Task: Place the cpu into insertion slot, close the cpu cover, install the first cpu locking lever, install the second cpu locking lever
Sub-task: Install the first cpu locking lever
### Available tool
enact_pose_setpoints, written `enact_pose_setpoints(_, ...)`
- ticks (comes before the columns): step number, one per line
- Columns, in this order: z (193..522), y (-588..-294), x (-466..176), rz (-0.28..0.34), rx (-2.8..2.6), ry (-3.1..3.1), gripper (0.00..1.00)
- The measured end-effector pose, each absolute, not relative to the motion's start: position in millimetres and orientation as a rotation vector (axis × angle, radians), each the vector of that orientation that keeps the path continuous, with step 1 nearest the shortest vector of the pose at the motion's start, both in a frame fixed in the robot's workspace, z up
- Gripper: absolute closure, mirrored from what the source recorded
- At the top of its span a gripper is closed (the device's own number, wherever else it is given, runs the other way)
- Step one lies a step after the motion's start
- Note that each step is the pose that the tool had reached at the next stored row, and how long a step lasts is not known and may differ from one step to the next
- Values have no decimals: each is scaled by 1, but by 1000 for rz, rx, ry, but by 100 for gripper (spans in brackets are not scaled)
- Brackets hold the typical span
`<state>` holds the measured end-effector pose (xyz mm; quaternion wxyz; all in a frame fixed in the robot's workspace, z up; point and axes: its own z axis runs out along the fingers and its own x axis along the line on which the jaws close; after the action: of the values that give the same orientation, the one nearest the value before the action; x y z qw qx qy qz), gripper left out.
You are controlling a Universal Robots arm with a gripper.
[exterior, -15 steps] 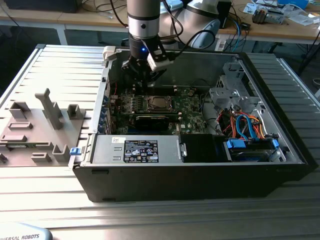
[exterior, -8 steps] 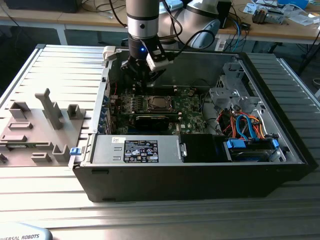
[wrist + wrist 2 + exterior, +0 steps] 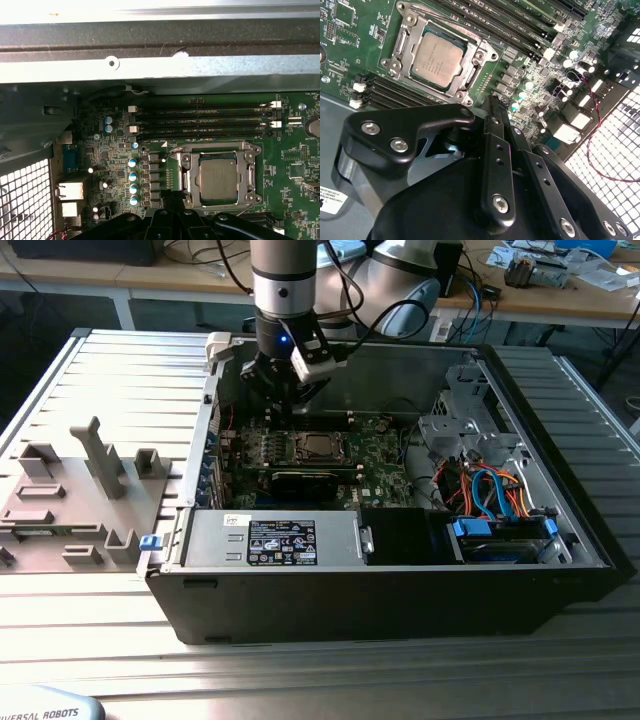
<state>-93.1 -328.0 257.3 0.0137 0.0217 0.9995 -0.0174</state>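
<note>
Hanging just above the green board [image 3: 380, 455] inside the open computer case [image 3: 400, 590], the gripper [image 3: 283, 405] points straight down from the upright arm [image 3: 285, 280]. Its black fingers [image 3: 496, 150] look pressed together with nothing between them, though their tips are partly hidden by its own body. The cpu [image 3: 438, 56] lies flat in the insertion slot [image 3: 218, 175], just beside the gripper. The cpu cover [image 3: 410, 25] lies shut around it. The locking levers are hard to make out. The case sits on a ribbed grey worktop [image 3: 110, 370].
</note>
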Motion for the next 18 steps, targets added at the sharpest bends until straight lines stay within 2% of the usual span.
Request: enact_pose_setpoints(18,256,-328,-98,-54,67,3113,89)
